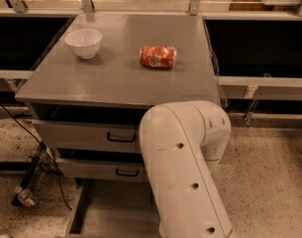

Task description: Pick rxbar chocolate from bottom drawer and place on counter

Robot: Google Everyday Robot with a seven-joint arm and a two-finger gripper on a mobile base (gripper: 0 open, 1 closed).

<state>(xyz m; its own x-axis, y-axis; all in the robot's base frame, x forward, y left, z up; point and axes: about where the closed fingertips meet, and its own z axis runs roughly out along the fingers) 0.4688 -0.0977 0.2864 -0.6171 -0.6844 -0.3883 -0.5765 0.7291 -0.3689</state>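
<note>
The grey counter [116, 76] fills the upper middle of the camera view. Below its front edge are two shallow grey drawers with black handles [122, 137]. The bottom drawer [113, 209] stands pulled open at the lower edge, and only part of its flat grey floor shows. My white arm [182, 167] rises from the bottom and covers the drawer's right side. The gripper is out of view, hidden below or behind the arm. The rxbar chocolate is not visible.
A white bowl [83, 42] sits on the counter's back left. A red-orange shiny can [158, 56] lies on the counter's middle back. Black recesses flank the counter on both sides. Cables and a small bottle [25, 197] lie on the speckled floor at left.
</note>
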